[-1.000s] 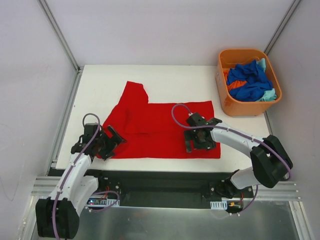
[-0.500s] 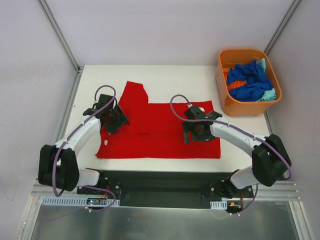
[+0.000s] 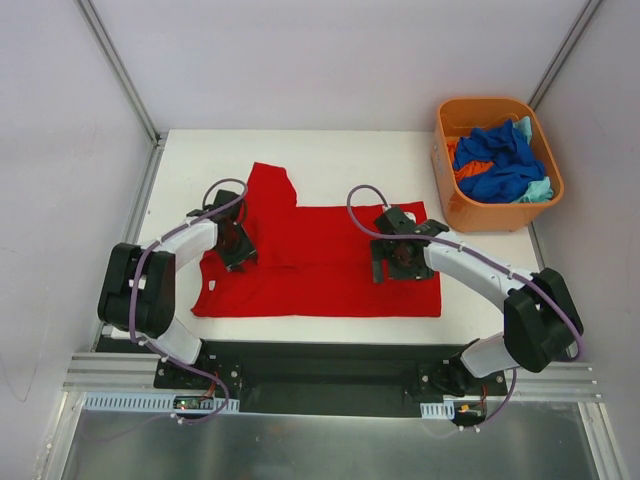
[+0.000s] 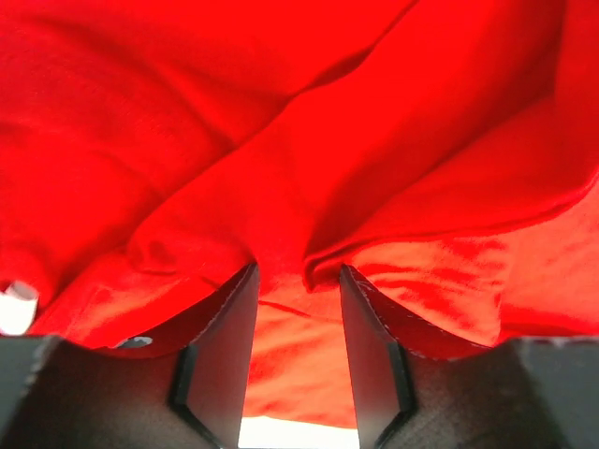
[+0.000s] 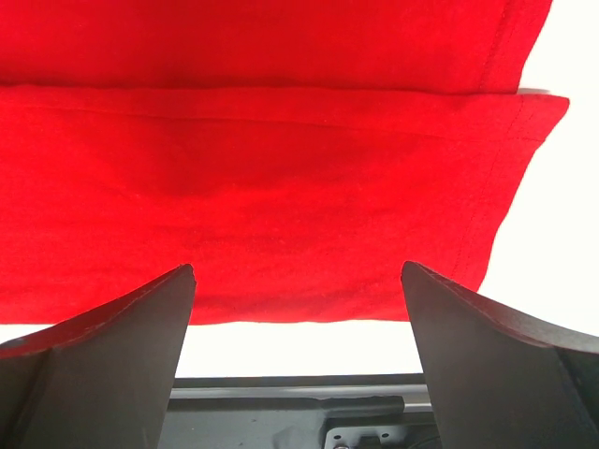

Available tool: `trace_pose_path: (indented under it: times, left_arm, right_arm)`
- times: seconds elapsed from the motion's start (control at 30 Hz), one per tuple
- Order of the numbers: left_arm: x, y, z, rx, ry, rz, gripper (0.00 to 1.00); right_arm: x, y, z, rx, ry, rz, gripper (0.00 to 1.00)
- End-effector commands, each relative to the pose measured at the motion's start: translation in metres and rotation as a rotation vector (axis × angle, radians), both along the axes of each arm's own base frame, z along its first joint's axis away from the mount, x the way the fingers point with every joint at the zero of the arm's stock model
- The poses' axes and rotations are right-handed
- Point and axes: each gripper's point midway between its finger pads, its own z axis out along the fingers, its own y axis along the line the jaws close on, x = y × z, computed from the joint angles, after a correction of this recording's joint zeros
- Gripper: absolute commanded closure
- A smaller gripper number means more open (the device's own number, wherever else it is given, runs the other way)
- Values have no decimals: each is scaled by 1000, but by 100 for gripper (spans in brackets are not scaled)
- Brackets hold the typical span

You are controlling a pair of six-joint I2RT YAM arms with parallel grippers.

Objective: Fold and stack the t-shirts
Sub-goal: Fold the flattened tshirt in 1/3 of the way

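Left wrist view: swung onto the red t-shirt (image 4: 374, 140), narrowing left pincer (image 4: 299, 269) round a raised ridge, grip unconfirmed, right pincer (image 5: 298, 269) gaping, folding under way.

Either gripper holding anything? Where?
Left gripper: red t-shirt fold between its fingers, near its left edge; clamped or not, cannot tell. Right gripper: open, nothing held.

Bright, diffuse light from above fills the overhead view, casting only faint, soft shadows on the flat white bench (image 3: 340, 155). In the left wrist view the bright red cloth t-shirt (image 4: 281, 140) looks oversaturated and soft-focused. In the right wrist view its stitching is crisp and the bench is blown out white.
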Motion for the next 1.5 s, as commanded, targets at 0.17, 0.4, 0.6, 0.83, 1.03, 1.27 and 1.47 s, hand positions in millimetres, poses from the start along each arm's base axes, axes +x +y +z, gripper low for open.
trace_pose_path:
  times: [0.17,0.4,0.6,0.83,1.03,1.27,1.47]
  left_arm:
    - [24,-17,10,-28,-44,-26,69]
    - [29,-25,15,-48,-55,-51,98]
    - [36,-38,21,-79,-69,-89,100]
    - [80,-68,62,-157,-188,-135,100]
    - [112,-93,68,-192,-209,-180,100]
    - [136,-122,67,-227,-224,-265,73]
    - [149,-116,81,-179,-288,-276,3]
  right_arm:
    - [4,-8,3,-27,-14,-19,3]
    - [6,-11,2,-39,-15,-26,3]
    - [6,-17,6,-48,-23,-40,3]
    - [10,-28,19,-45,-62,-80,3]
    - [12,-38,22,-55,-72,-103,3]
    - [20,-44,23,-61,-73,-124,3]
    - [40,-43,39,-55,-115,-125,3]
